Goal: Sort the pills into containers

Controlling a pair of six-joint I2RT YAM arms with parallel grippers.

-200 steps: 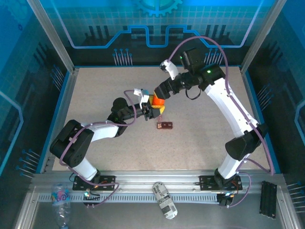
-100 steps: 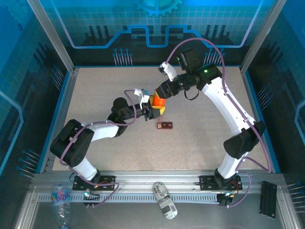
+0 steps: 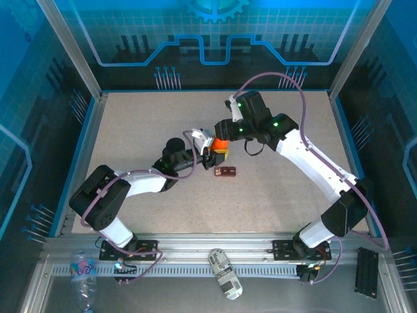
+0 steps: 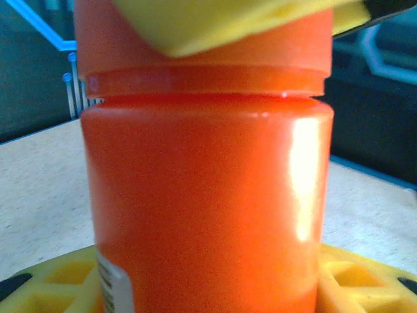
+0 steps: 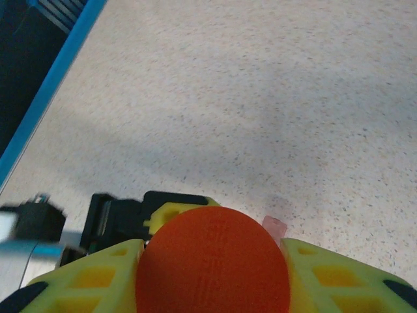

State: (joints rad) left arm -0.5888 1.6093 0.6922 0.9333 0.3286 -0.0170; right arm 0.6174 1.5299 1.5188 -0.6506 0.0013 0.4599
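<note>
Glossy orange plastic pill bottle [image 3: 220, 145]: held upright above mid-table, near the small maroon two-cell box [image 3: 225, 171]. Probably light, rigid and slick. Left gripper [image 4: 212, 283] is clamping the body; right gripper [image 5: 212, 280] is pinching the ribbed cap, the best hold.

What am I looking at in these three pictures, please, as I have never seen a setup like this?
These are two white-and-black robot arms, the left arm and the right arm, bolted at the near edge of a speckled beige table. The wide picture comes from a fixed camera above and behind them. The two close-ups come from a camera on each wrist. The left arm's yellow fingers clamp the body of an orange plastic bottle. The right arm's yellow fingers grip its round orange cap from above. Below the bottle, on the table, lies a small flat dark maroon two-cell box.
</note>
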